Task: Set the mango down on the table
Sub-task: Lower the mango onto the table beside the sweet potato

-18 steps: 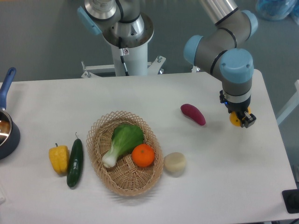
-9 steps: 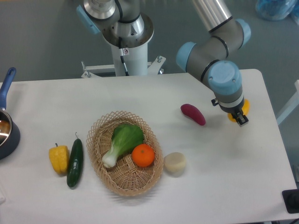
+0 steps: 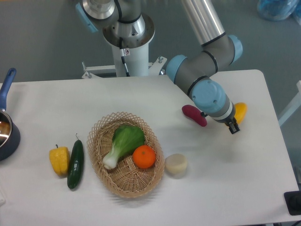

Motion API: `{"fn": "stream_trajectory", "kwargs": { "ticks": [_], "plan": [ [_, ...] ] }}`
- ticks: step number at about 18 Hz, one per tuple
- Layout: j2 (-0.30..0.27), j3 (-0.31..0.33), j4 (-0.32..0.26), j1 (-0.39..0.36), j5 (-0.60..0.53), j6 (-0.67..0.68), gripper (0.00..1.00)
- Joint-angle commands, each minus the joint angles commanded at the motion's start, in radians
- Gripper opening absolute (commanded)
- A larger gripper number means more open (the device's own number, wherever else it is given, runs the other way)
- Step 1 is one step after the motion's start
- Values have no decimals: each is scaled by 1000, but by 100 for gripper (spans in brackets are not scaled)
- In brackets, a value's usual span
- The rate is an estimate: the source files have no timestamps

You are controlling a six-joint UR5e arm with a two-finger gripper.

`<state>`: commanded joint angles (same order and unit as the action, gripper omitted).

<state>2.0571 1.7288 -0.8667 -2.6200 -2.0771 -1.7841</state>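
Near the right edge of the table [image 3: 221, 188], the mango [image 3: 240, 112] was seen held above the white surface, partly hidden behind the arm's wrist. It appeared to be held and not resting on the table, so the placing was judged not yet done. The gripper [image 3: 233, 128] was found at the mango, with the fruit held between the fingers. Only a dark fingertip could be made out below the blue wrist cap, so how far the jaws stood apart could not be told.

A purple eggplant [image 3: 194, 115] lay just left of the wrist, close to it but not seen to touch. The mango was still held, well apart from the basket [image 3: 123, 181], probably so that it would stand free on bare tabletop. Within the basket a bok choy [image 3: 123, 143] and an orange [image 3: 144, 156] were kept, and a pale round object [image 3: 176, 165] sat just beside its rim. Far left, a yellow pepper [image 3: 59, 160] and a cucumber [image 3: 75, 163] lay side by side, and a pan [image 3: 5, 127] was cut off by the left edge
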Motion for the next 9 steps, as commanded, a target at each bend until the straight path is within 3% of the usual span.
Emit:
{"fn": "stream_trajectory", "kwargs": {
  "ticks": [9],
  "plan": [
    [31, -2, 2, 2, -50, -5, 49]
  ]
}}
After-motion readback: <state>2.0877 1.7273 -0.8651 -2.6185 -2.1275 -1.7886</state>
